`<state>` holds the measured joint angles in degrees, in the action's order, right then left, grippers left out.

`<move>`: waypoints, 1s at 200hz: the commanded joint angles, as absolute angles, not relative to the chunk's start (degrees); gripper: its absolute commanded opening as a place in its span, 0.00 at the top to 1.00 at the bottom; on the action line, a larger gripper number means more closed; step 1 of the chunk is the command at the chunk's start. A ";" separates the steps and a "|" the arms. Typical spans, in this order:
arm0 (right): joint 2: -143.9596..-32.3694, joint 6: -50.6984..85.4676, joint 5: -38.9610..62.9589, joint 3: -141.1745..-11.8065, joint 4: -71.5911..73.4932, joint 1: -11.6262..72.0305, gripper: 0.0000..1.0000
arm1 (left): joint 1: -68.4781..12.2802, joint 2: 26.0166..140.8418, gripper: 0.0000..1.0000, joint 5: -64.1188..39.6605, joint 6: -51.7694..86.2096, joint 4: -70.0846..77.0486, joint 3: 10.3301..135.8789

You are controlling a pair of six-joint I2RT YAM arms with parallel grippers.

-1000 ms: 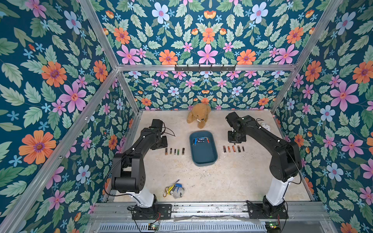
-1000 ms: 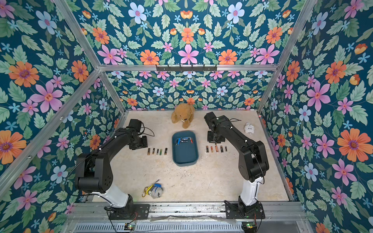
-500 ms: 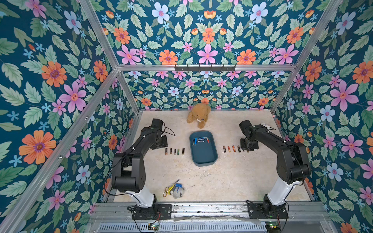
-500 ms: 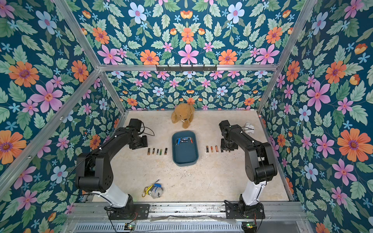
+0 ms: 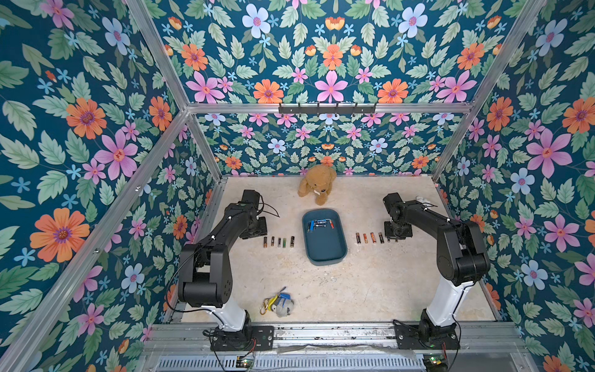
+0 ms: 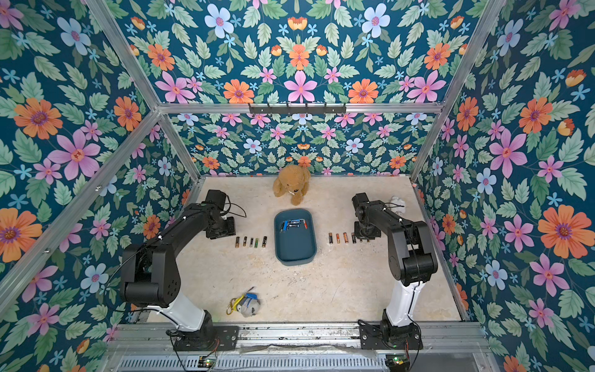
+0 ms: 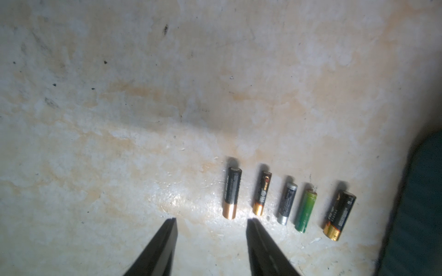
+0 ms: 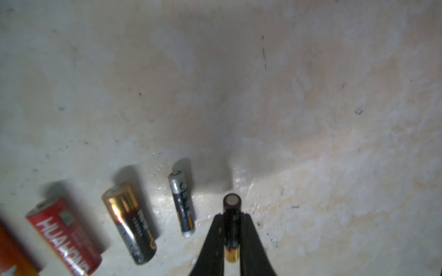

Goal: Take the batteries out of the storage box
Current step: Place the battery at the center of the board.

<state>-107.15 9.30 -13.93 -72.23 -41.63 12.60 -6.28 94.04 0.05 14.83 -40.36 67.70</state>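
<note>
The teal storage box (image 5: 325,254) (image 6: 296,252) lies mid-table, with several batteries (image 5: 318,224) piled at its far end. A row of batteries (image 5: 278,241) (image 7: 289,203) lies left of the box and another row (image 5: 369,237) (image 8: 129,222) lies right of it. My left gripper (image 7: 211,219) (image 5: 254,230) hovers open at the outer end of the left row, nothing between its fingers. My right gripper (image 8: 232,216) (image 5: 397,233) is shut on a black battery with a copper end (image 8: 231,203), low over the table just past the right row's outer end.
A brown teddy bear (image 5: 317,188) sits behind the box near the back wall. A keychain bundle with a yellow carabiner (image 5: 278,304) lies near the front edge. A small white object (image 5: 423,201) rests by the right wall behind the right arm.
My right arm has swung outward from beside the box to the outer end of the right row, still gripping the battery. The left arm has not moved.
</note>
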 commanded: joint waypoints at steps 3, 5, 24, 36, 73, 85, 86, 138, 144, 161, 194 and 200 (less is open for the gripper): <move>-107.82 8.11 -14.95 -72.95 -41.13 12.03 0.88 | -6.24 93.79 0.47 0.88 14.54 -41.40 68.13; -107.79 8.05 -14.83 -72.95 -41.13 12.02 0.88 | -6.24 93.78 0.47 0.88 14.53 -41.40 68.16; -108.31 7.67 -14.17 -73.28 -41.01 11.82 0.88 | -6.24 93.61 0.47 0.88 14.61 -41.35 67.95; -108.50 7.47 -13.98 -73.30 -40.87 11.86 0.88 | -6.24 93.60 0.47 0.88 14.64 -41.44 67.89; -109.15 7.30 -13.54 -73.65 -40.95 11.86 0.88 | -6.24 93.46 0.47 1.05 14.61 -41.57 68.03; -109.29 7.34 -13.62 -73.65 -40.93 11.85 0.88 | -6.24 93.44 0.47 1.05 14.60 -41.52 67.94; -109.31 7.32 -13.62 -73.65 -40.95 11.86 0.88 | -6.24 93.43 0.47 1.01 14.64 -41.55 67.98; -110.25 7.17 -12.96 -73.76 -41.03 11.83 0.87 | -6.24 93.18 0.47 1.03 14.68 -41.66 67.95; -110.25 7.13 -13.00 -73.74 -40.94 11.75 0.87 | -6.24 93.21 0.47 1.05 14.70 -41.66 67.90; -110.65 7.03 -13.01 -73.92 -41.00 11.72 0.88 | -6.24 93.15 0.47 1.01 14.69 -41.70 67.81; -111.30 7.01 -12.93 -74.09 -41.19 11.79 0.87 | -6.24 92.86 0.47 0.96 14.77 -41.57 67.63; -111.48 7.05 -12.92 -74.16 -41.20 11.72 0.87 | -6.24 92.83 0.47 0.93 14.77 -41.57 67.62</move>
<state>-110.85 7.42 -13.28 -73.71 -40.53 11.73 -6.28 93.43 0.25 14.85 -40.80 67.70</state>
